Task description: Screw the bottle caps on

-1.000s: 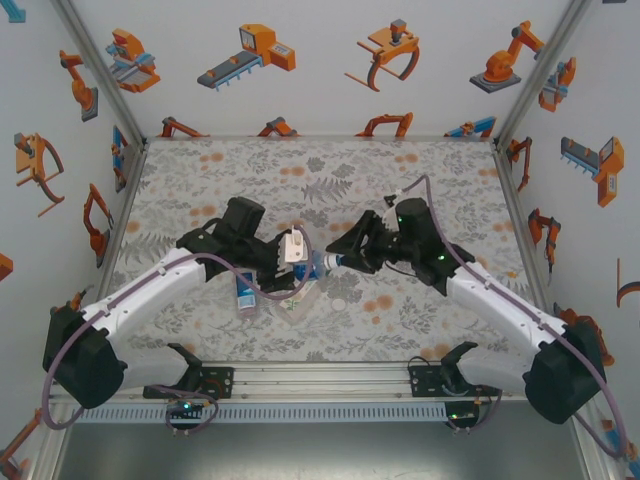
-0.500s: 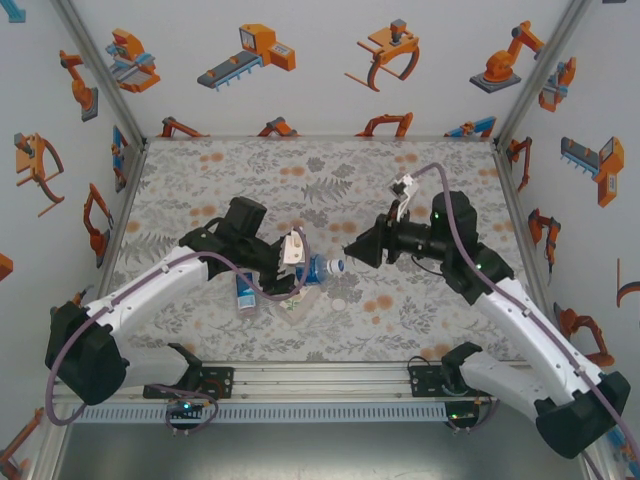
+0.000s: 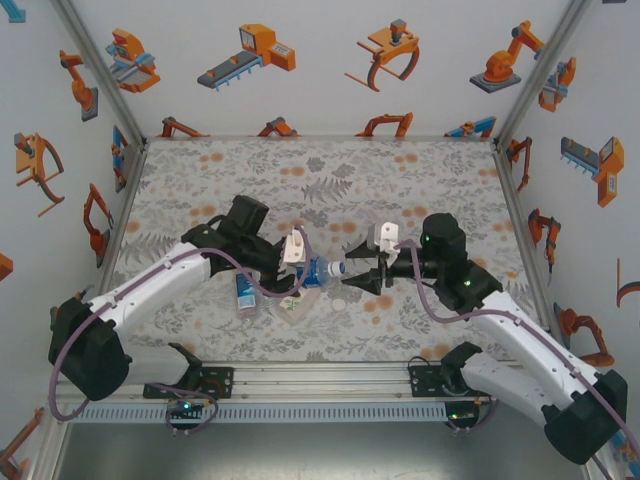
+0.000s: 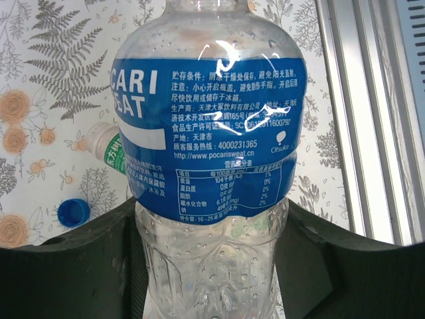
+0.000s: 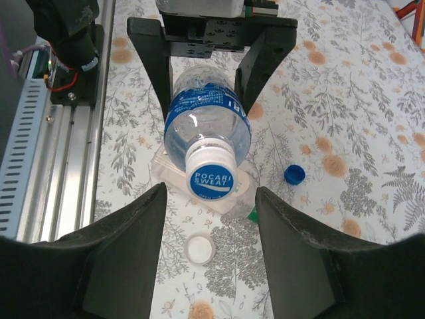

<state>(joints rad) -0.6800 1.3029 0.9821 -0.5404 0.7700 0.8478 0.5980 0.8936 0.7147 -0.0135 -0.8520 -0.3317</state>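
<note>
Blue-labelled bottle (image 4: 206,153) clenched in left gripper (image 5: 209,93), its white cap (image 5: 211,178) just left of right gripper (image 3: 352,278), jaws spread, empty.

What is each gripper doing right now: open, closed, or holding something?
Left gripper: closed on the blue-labelled bottle.
Right gripper: open, holding nothing, aimed at the white cap on that bottle.

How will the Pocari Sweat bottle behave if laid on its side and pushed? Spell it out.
Probably light: the Pocari Sweat bottle looks empty apart from droplets inside. Its thin clear wall would likely dent under a hard squeeze. Round-bodied, it would probably roll across the table, curving since the neck is narrower.
</note>
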